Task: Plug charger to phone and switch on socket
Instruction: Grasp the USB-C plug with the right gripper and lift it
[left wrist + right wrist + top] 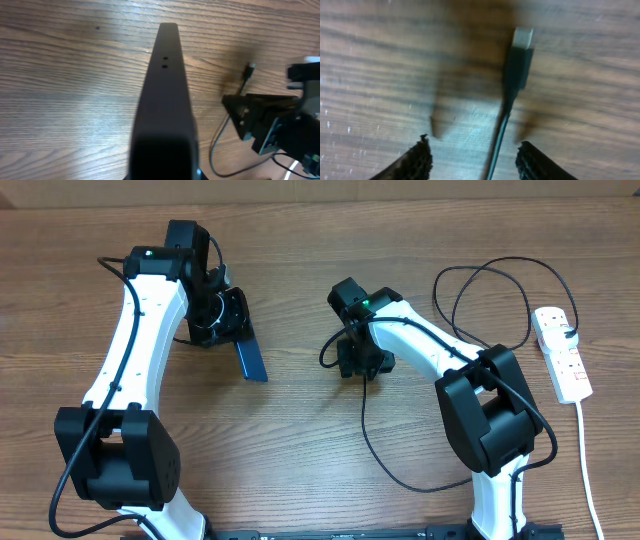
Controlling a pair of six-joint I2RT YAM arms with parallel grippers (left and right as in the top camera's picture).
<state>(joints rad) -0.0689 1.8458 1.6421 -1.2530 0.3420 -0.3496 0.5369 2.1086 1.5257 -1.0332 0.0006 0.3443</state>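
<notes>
Wood-grain bench [300,470].
Phone [252,361] clamped in left claw [238,340], pointing 5 o'clock overhead; charger [517,65] tip at 12 in right wrist view, untouched between parted right claw [477,157].

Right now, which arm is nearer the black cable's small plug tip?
Right. The right arm has its jaws open over the cable, just behind the plug tip. The left arm is farther off, jaws shut on the phone.

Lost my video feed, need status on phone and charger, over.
Left gripper shut on phone, edge up. Right gripper open over charger tip, loose on table. No obstruction seen.
</notes>
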